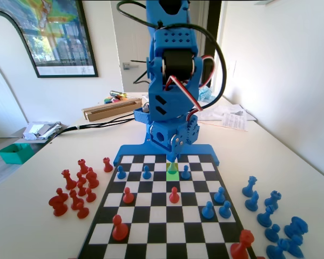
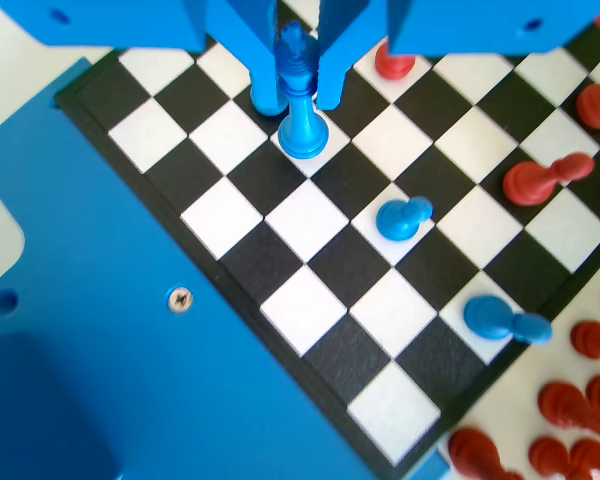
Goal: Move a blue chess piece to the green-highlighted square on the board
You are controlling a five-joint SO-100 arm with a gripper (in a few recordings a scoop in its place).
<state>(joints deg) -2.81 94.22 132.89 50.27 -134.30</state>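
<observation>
In the wrist view the slim blue chess piece [image 2: 302, 115] stands upright with its base on a white square of the board [image 2: 310, 310]. My gripper [image 2: 298, 95] is low around it, one jaw close on each side of its narrow top, and looks shut on it. Seen from the fixed view, the gripper [image 1: 173, 160] hangs straight down over the green-highlighted square [image 1: 173, 176] in the board's [image 1: 156, 216] far rows. There the jaws and the green tint mostly hide the piece.
Blue pawns [image 1: 146, 172] [image 1: 186, 172] flank the green square, and a red pawn [image 1: 174, 194] stands just in front of it. More pawns of both colours dot the board. Captured red pieces [image 1: 75, 189] lie off the left side, and blue ones [image 1: 275, 221] off the right.
</observation>
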